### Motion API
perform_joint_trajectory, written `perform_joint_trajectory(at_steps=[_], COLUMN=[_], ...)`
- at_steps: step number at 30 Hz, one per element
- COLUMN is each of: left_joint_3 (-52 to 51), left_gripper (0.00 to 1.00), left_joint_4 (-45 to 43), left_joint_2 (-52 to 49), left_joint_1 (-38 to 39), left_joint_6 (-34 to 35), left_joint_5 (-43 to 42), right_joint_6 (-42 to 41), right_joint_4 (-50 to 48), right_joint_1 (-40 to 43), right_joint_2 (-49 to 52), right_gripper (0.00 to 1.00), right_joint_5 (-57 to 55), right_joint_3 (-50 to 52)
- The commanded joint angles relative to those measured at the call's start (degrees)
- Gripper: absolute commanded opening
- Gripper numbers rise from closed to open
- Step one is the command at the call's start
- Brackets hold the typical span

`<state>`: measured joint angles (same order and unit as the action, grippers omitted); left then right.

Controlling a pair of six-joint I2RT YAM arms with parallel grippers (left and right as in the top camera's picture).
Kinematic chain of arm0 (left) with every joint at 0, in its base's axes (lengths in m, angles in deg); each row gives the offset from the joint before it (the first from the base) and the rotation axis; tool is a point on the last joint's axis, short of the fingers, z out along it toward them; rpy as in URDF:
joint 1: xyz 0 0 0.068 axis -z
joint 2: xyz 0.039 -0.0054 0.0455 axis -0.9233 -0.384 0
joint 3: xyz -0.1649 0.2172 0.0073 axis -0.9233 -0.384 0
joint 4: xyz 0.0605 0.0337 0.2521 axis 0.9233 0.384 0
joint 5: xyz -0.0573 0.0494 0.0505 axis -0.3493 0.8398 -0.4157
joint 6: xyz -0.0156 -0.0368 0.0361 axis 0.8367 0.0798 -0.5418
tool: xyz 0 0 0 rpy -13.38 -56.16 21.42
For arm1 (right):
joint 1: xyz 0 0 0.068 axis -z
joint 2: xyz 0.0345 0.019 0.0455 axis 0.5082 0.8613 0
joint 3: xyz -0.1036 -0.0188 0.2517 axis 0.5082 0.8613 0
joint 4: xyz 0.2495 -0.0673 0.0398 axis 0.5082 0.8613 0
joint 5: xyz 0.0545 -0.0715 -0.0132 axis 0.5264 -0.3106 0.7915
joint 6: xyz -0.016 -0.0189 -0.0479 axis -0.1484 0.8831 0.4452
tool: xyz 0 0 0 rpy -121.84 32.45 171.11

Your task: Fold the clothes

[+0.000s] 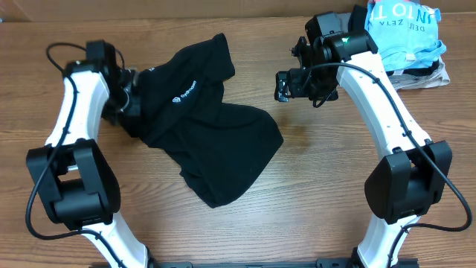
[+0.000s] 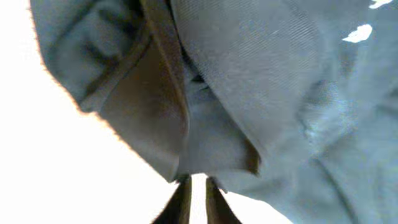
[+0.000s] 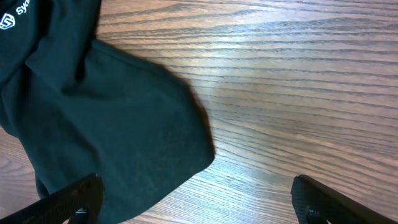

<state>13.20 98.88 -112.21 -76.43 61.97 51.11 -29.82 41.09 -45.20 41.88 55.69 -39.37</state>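
The black T-shirt (image 1: 201, 119) lay crumpled at the table's centre, toward ten o'clock. It looked light, soft and limp, so it would sag wherever lifted; a hem or shoulder seam seemed the best hold. The left gripper (image 2: 196, 186) was nearly closed and empty, above a fabric edge at nine o'clock. The right gripper (image 3: 193, 205) hung wide open over bare wood (image 3: 298, 93), holding nothing. The neck tag and sleeves were hidden in the folds.

The T-shirt (image 1: 216, 141) is black with a small white logo and lettering on the chest. The bench (image 1: 312, 186) is brown wood grain. At its far right corner lies a light blue shirt (image 1: 405, 30) with dark blue lettering.
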Motion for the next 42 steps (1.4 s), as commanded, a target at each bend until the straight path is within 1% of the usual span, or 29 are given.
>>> perform_joint_trajectory(at_steps=[1, 2, 3, 4, 6, 9, 14, 18, 21, 24, 27, 29, 31, 34, 36, 39, 42], left_joint_3=[4.2, 4.3, 4.1, 3.5, 1.7, -2.3, -8.1, -10.2, -10.2, -10.2, -10.2, -10.2, -10.2, -10.2, -10.1, -8.3, -2.8], left_gripper=[0.34, 0.44, 0.47, 0.49, 0.5, 0.49, 0.42, 0.41, 0.41, 0.38, 0.38, 0.36, 0.3, 0.18, 0.04, 0.04, 0.04], left_joint_4=[3.2, 3.7, 4.1, 4.2, 3.2, -0.9, -7.5, -11.2, -12.0, -11.8, -11.8, -11.9, -11.8, -11.9, -12.6, -13.0, -11.6], left_joint_2=[1.0, 1.0, 1.0, 1.0, 1.0, 1.0, 1.0, 1.0, 1.0, 1.0, 1.0, 1.0, 1.0, 1.0, 1.0, 1.0, 1.0], left_joint_1=[0.7, 0.9, 1.2, 1.7, 2.6, 3.9, 5.9, 6.4, 6.4, 6.4, 6.4, 6.4, 6.4, 6.4, 6.3, 6.0, 5.0], left_joint_6=[-0.4, -1.3, -2.2, -2.9, -3.1, -3.1, -2.8, 2.4, 5.1, 5.6, 6.4, 6.4, 6.4, 6.9, 7.0, 7.6, 8.9], left_joint_5=[-3.5, -4.9, -5.9, -6.3, -6.0, -6.1, -5.9, -0.8, 1.1, 2.3, 5.3, 5.9, 5.9, 5.9, 6.0, 5.9, 5.9], right_joint_6=[-0.2, -0.2, -0.2, -0.2, -0.2, -0.2, -0.2, -0.2, -0.2, -0.2, -0.2, -0.2, -0.2, -0.2, -0.2, -0.2, -0.2], right_joint_4=[-0.6, -0.6, -0.7, -0.7, -0.6, -0.7, -1.2, -1.2, -1.2, -1.2, -1.2, -1.3, -1.6, -1.9, -1.9, -1.9, -1.9], right_joint_1=[0.2, 0.2, 0.2, 0.2, 0.2, 0.2, 0.2, 0.2, 0.2, 0.2, 0.2, 0.2, 0.2, 0.2, 0.2, 0.2, 0.2], right_joint_2=[0.2, 0.2, 0.2, 0.2, 0.2, 0.2, 0.2, 0.2, 0.2, 0.2, 0.2, 0.2, 0.2, 0.2, 0.2, 0.2, 0.2], right_gripper=[1.0, 1.0, 1.0, 1.0, 1.0, 1.0, 1.0, 1.0, 1.0, 1.0, 1.0, 1.0, 1.0, 1.0, 1.0, 1.0, 1.0], right_joint_5=[-0.4, -0.4, -0.4, -0.4, -0.4, -0.4, -0.4, -0.4, -0.4, -0.4, -0.4, -0.4, -0.4, -0.4, -0.4, -0.4, -0.4], right_joint_3=[0.2, 0.2, 0.2, 0.2, 0.2, 0.2, 0.2, 0.2, 0.2, 0.2, 0.2, 0.2, 0.2, 0.2, 0.2, 0.2, 0.2])
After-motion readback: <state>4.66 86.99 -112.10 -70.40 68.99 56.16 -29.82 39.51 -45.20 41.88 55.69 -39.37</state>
